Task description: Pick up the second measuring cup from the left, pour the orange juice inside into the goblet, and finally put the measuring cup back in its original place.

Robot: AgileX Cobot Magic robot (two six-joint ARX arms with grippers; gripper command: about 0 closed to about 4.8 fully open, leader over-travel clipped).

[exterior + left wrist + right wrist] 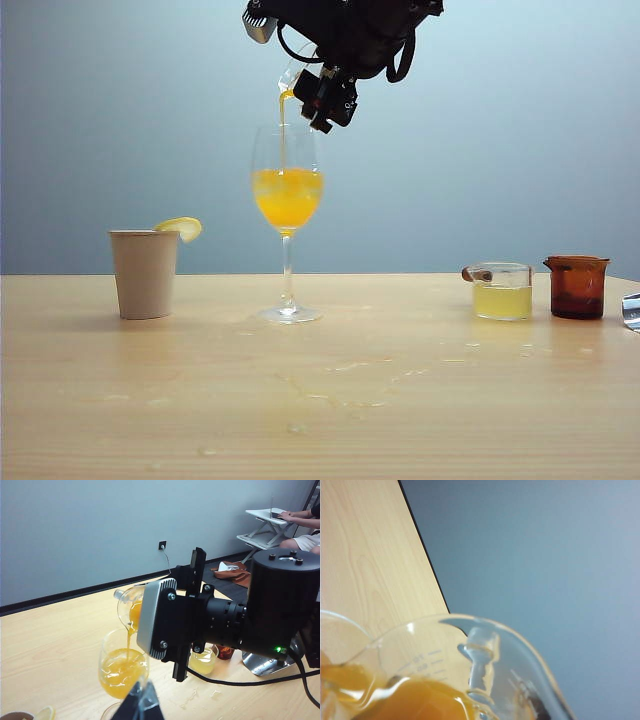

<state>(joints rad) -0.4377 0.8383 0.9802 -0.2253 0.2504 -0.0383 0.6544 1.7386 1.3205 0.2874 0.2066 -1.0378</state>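
Observation:
My right gripper [318, 100] is shut on the measuring cup [295, 72] high above the table, tilted with its spout down over the goblet [287, 200]. A thin stream of orange juice [283, 110] runs from the spout into the bowl, which is about half full. In the left wrist view the tipped measuring cup [130, 605] pours into the goblet [122, 667] beside the right arm's black wrist. The right wrist view shows the measuring cup's flared rim [485, 625] with orange juice [420, 700] inside. My left gripper [142, 705] hovers near the goblet, its dark fingers together and holding nothing.
A beige paper cup [144, 273] with a lemon slice stands left of the goblet. At the right stand a clear cup of yellow-green liquid [502, 291] and an amber cup [577, 287], with a metal object [631, 311] at the edge. Spilled drops [340, 385] lie on the wooden table [100, 400].

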